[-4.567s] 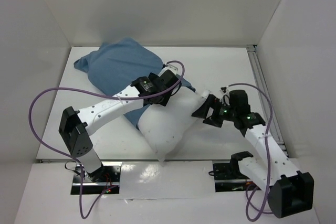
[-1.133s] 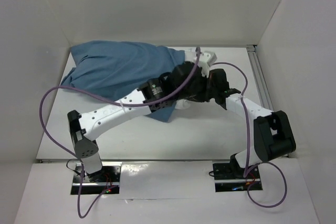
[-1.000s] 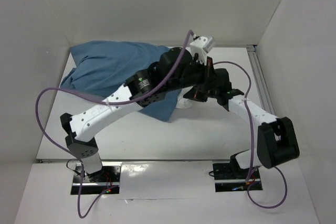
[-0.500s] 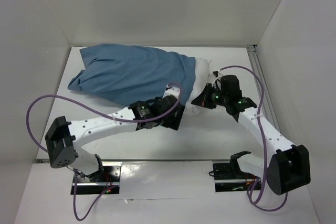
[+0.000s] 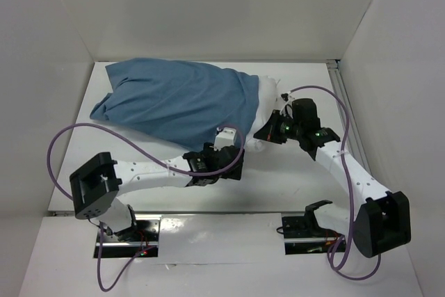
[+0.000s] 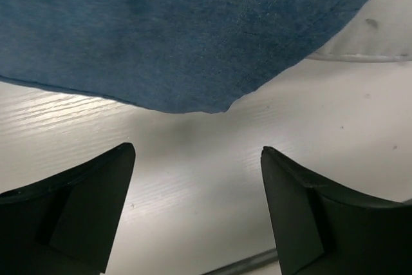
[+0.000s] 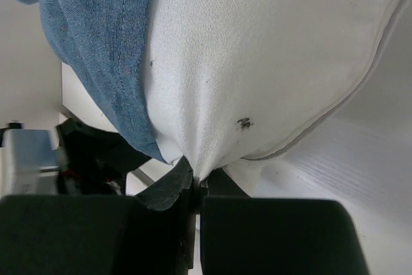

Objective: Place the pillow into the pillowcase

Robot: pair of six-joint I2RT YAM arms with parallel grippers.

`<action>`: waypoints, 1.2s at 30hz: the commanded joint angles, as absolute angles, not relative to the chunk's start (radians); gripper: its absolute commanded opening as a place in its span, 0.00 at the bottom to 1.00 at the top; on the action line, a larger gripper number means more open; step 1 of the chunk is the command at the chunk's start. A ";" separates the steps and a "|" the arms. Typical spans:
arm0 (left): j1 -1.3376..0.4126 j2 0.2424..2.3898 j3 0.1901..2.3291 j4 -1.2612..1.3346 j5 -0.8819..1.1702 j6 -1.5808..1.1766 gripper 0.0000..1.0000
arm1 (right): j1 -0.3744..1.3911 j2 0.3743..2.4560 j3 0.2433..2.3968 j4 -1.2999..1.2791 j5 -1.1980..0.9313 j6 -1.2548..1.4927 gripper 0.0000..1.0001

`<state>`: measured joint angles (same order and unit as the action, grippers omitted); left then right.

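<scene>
The blue pillowcase [image 5: 174, 99] lies across the back of the table, filled out by the white pillow [image 5: 268, 95], whose end sticks out at its right opening. My right gripper [image 5: 266, 135] is shut on a pinch of the pillow's white fabric [image 7: 257, 62] near its corner, with the pillowcase hem [image 7: 96, 49] just beside it. My left gripper [image 5: 236, 165] hovers low over the table in front of the pillowcase, open and empty. In the left wrist view its fingers [image 6: 96, 204] stand wide apart over bare table, the pillowcase edge [image 6: 193, 43] just ahead.
White walls enclose the table [image 5: 292, 179] on the left, back and right. A metal rail [image 5: 348, 116] runs along the right edge. Purple cables [image 5: 76, 137] loop from both arms.
My left gripper opened wider and pulled back toward the near side of the table. The right gripper closed on the pillow's end.
</scene>
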<state>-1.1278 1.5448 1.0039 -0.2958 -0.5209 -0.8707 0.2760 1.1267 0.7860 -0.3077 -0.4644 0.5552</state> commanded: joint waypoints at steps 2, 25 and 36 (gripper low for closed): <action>-1.129 1.608 0.989 -0.160 -0.593 -0.903 0.92 | 0.268 1.131 0.870 -0.285 -0.472 0.531 0.00; -1.120 1.744 1.114 -0.235 -0.822 -0.974 0.60 | 0.259 1.158 0.920 -0.334 -0.492 0.503 0.00; -1.109 1.637 1.126 -0.357 -0.810 -1.029 0.14 | 0.259 1.167 0.911 -0.334 -0.483 0.512 0.00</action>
<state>-1.1149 1.7287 1.0870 -0.3054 -0.7876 -0.9966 0.2672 1.1694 0.8581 -0.3664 -0.4782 0.5259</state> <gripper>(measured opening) 0.167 0.025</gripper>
